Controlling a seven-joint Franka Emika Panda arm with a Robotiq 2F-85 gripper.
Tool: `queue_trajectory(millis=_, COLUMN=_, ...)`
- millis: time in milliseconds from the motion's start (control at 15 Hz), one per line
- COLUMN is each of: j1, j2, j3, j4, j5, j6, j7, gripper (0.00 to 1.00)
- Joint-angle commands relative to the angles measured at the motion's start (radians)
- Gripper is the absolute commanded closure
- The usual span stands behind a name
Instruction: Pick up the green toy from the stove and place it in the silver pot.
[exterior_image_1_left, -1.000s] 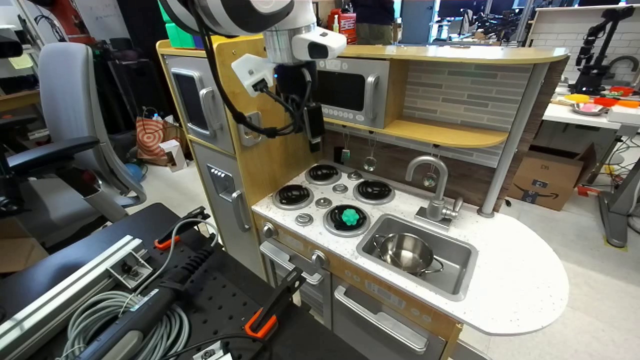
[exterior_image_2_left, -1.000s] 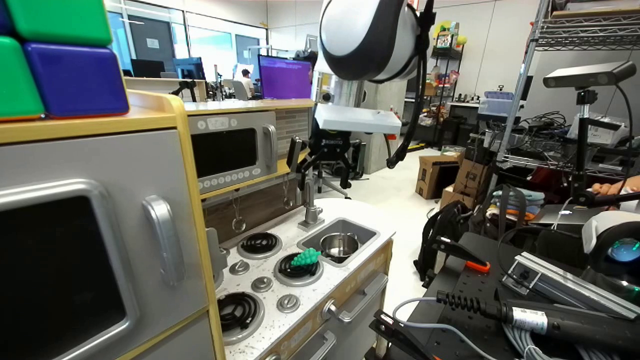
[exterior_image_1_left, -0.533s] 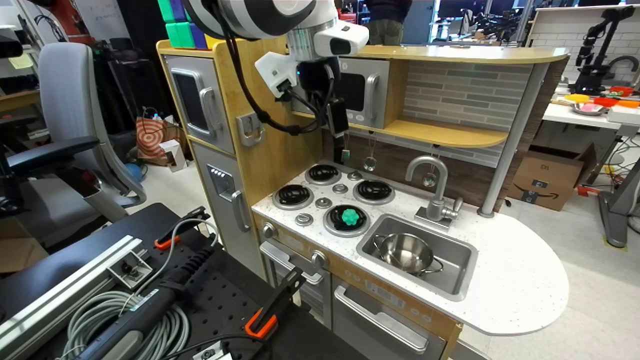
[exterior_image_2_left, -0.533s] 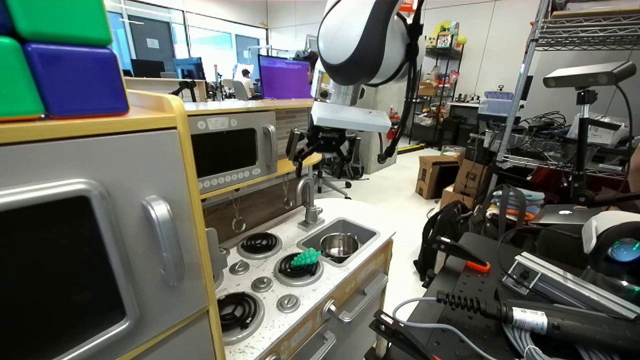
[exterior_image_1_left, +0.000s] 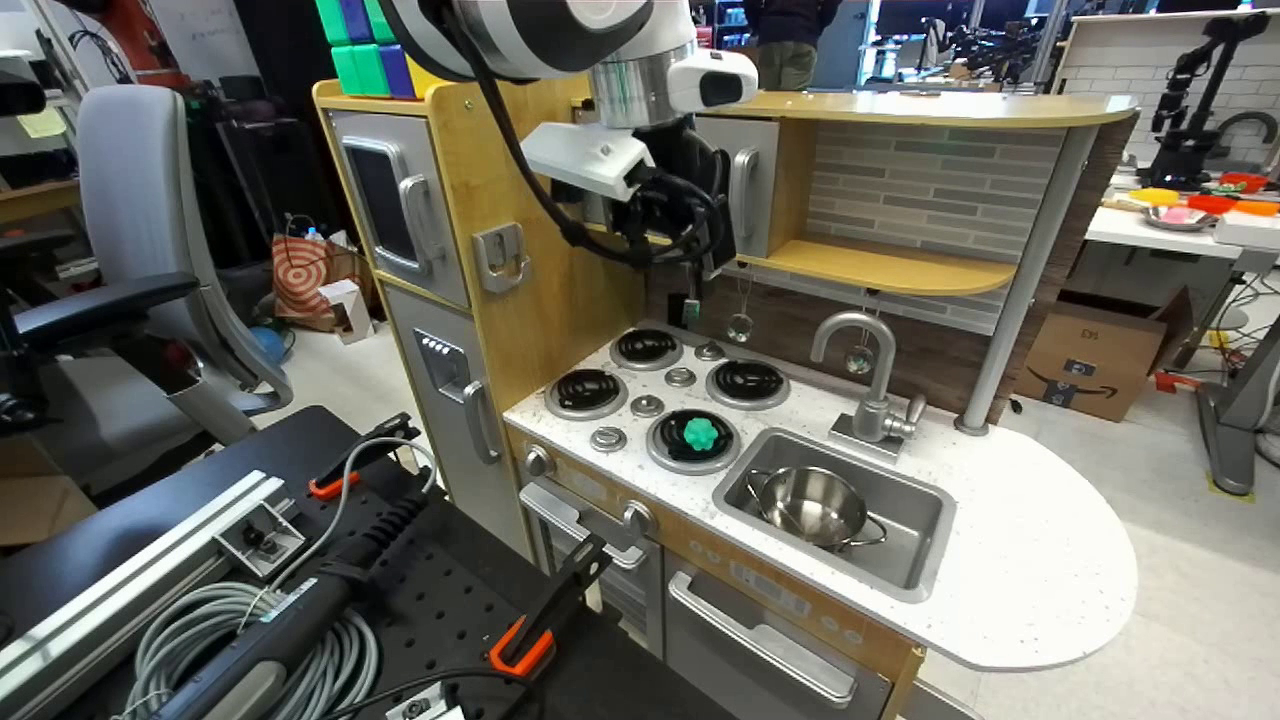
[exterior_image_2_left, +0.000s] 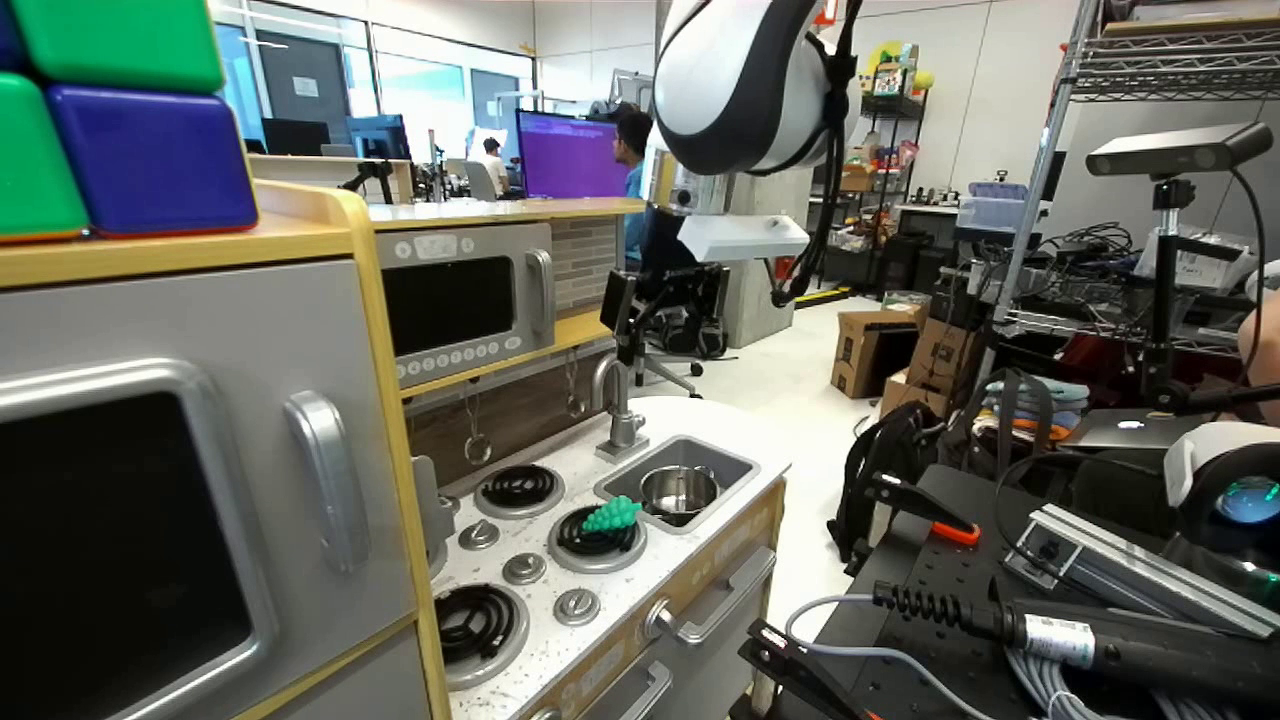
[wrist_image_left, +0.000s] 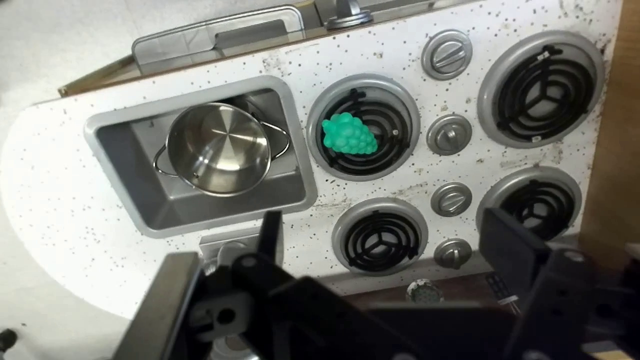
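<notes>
Well, green toy (wrist_image_left: 348, 135) on stove (wrist_image_left: 420, 174), jaws apart

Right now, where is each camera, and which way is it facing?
Wrist view: on the arm, looking down at silver pot and green toy; open gripper along the bottom.
In an exterior view: high in front, facing stove and sink; arm and gripper show.
In an exterior view: near the tall cabinet, facing along the counter; arm and gripper show.
Both exterior views share the stove, silver pot and green toy.

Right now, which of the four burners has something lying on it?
The front burner beside the sink: it alone bears the green toy.
</notes>
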Motion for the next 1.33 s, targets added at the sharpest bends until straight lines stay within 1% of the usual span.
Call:
queue_trajectory(millis=0, j1=-0.085, j2=0.022, j3=0.052, j4=0.03, j5=0.025, j6=0.016, j7=-0.255, gripper=0.0)
queue_trajectory(millis=133, j1=-0.136, j2=0.033, j3=0.094, j4=0.044, j5=0.059, j6=0.018, j7=-0.403, gripper=0.0)
queue_trajectory(millis=200, j1=-0.183, j2=0.04, j3=0.138, j4=0.057, j5=0.074, j6=0.006, j7=-0.474, gripper=0.0)
queue_trajectory(millis=267, j1=-0.21, j2=0.047, j3=0.165, j4=0.069, j5=0.092, j6=-0.009, j7=-0.546, gripper=0.0)
queue_trajectory(millis=333, j1=-0.251, j2=0.046, j3=0.215, j4=0.083, j5=0.136, j6=-0.063, j7=-0.618, gripper=0.0)
queue_trajectory(millis=400, j1=-0.171, j2=0.018, j3=0.129, j4=0.035, j5=0.077, j6=-0.014, j7=-0.488, gripper=0.0)
queue_trajectory(millis=467, j1=-0.183, j2=0.02, j3=0.14, j4=0.039, j5=0.087, j6=-0.02, j7=-0.51, gripper=0.0)
queue_trajectory(millis=667, j1=-0.18, j2=0.02, j3=0.135, j4=0.036, j5=0.085, j6=-0.02, j7=-0.504, gripper=0.0)
queue_trajectory(millis=800, j1=-0.143, j2=0.046, j3=0.106, j4=0.051, j5=0.018, j6=0.03, j7=-0.467, gripper=0.0)
queue_trajectory(millis=933, j1=-0.078, j2=0.113, j3=0.047, j4=0.126, j5=-0.122, j6=-0.005, j7=-0.402, gripper=0.0)
queue_trajectory(millis=1067, j1=-0.008, j2=0.19, j3=-0.019, j4=0.194, j5=-0.262, j6=0.014, j7=-0.309, gripper=0.0)
queue_trajectory(millis=1133, j1=0.026, j2=0.23, j3=-0.047, j4=0.238, j5=-0.319, j6=-0.016, j7=-0.278, gripper=0.0)
queue_trajectory(millis=1200, j1=0.052, j2=0.266, j3=-0.07, j4=0.276, j5=-0.36, j6=-0.025, j7=-0.255, gripper=0.0)
queue_trajectory(millis=1267, j1=0.058, j2=0.308, j3=-0.067, j4=0.319, j5=-0.362, j6=-0.034, j7=-0.25, gripper=0.0)
